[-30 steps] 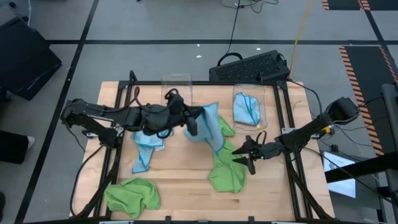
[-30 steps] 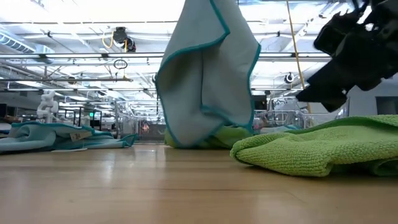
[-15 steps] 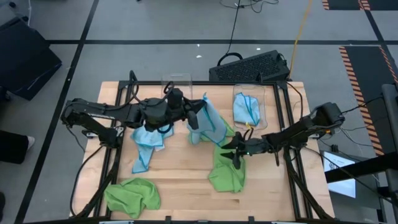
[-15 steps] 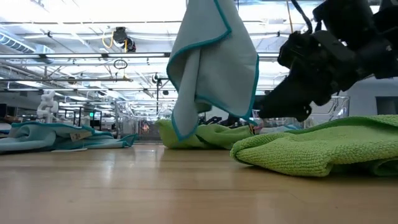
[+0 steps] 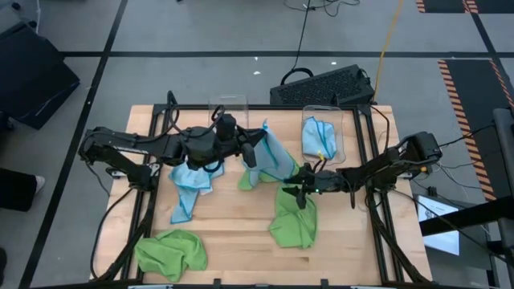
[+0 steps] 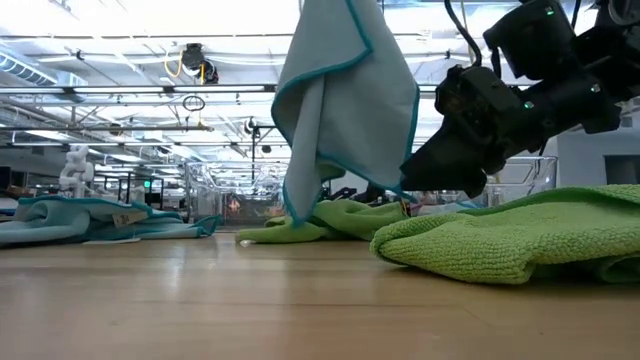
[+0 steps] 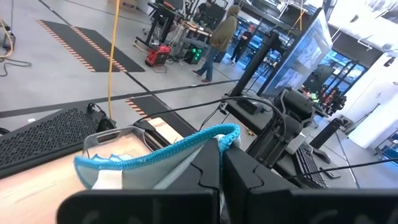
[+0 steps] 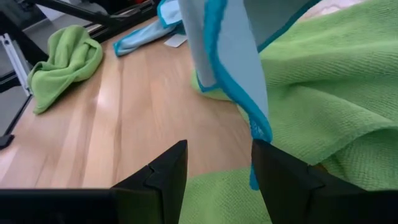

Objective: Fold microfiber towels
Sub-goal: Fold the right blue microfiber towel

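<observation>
A light blue towel with a teal hem hangs from my left gripper, which is shut on it high above the table's middle. Its lower corner dangles just ahead of my right gripper, which stands open and low over a lime green towel lying crumpled on the table. Whether that corner touches a finger, I cannot tell. Another light blue towel lies crumpled at the left. A second green towel lies bunched near the front left edge. My left gripper pinches the light blue towel at its hemmed upper edge between its two fingers, which point level. A fold of the cloth sticks out past the fingertips. The towel hangs slack below the fingers, with its lower end just above the green towel.
A clear bin with a folded light blue towel stands at the back right. An empty clear bin stands at the back middle. A black perforated case lies beyond the table's far edge. Bare wood shows at the front middle.
My right gripper has gone toward the table's left and a little down, over the green towel, up to the hanging blue towel's lower corner. The blue towel's lower end, bunched on the green towel before, now hangs free.
</observation>
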